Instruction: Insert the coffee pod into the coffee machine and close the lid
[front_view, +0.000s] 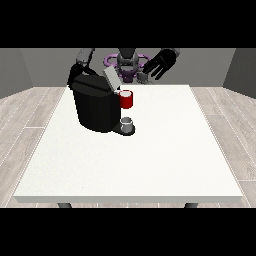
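The black coffee machine (95, 107) stands on the left half of the white table (150, 160). Its grey lid (111, 77) is tilted up and open. A red round pod holder (126, 100) sticks out at the machine's front top, with something pale at its rim; whether that is the coffee pod I cannot tell. The hand at the view's left (76, 76) is at the machine's back top corner, mostly hidden by it. The hand at the view's right (161, 63) is raised above the table's far edge with fingers spread, holding nothing.
A small grey cup (128, 123) stands on the machine's drip tray (125, 131) below the red holder. The robot's torso (127, 62) is behind the table's far edge. Wooden floor surrounds the table.
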